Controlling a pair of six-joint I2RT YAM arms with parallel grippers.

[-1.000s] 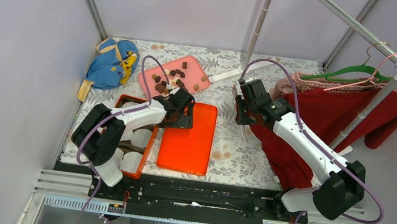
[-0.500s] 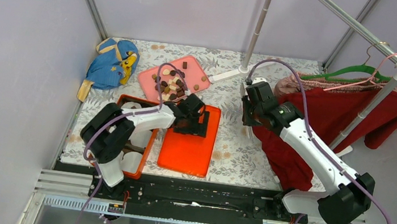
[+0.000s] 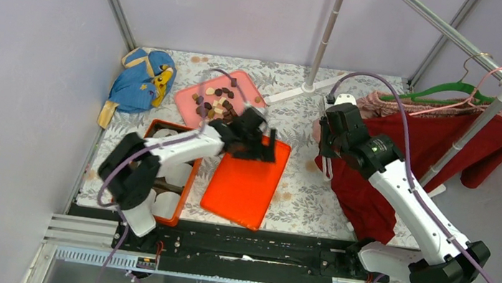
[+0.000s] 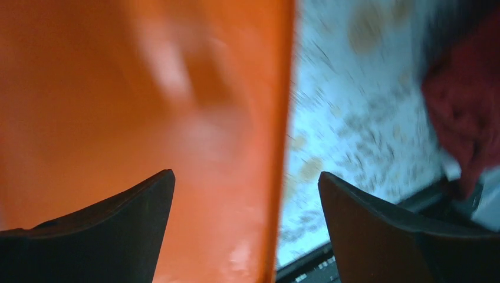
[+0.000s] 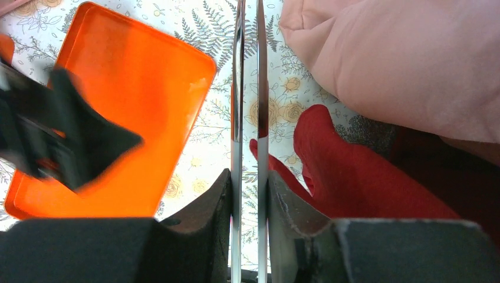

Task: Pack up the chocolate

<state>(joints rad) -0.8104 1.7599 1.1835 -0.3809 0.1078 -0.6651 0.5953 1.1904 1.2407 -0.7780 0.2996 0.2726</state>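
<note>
Overhead, left jaws spread over orange lid (image 3: 243, 184); right jaws pinching metal tongs (image 5: 237, 88), chocolate (image 3: 215, 105) on pink tray (image 3: 242, 81)

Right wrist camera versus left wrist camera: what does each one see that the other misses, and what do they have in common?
Only the right wrist view shows the thin metal tongs clamped in the right tool, and a pink cloth. Only the left wrist view shows the left tool up close, its fingers spread apart, and a dark rail at the table's edge. Both show the orange tray, the flowered tablecloth and the red cloth.
</note>
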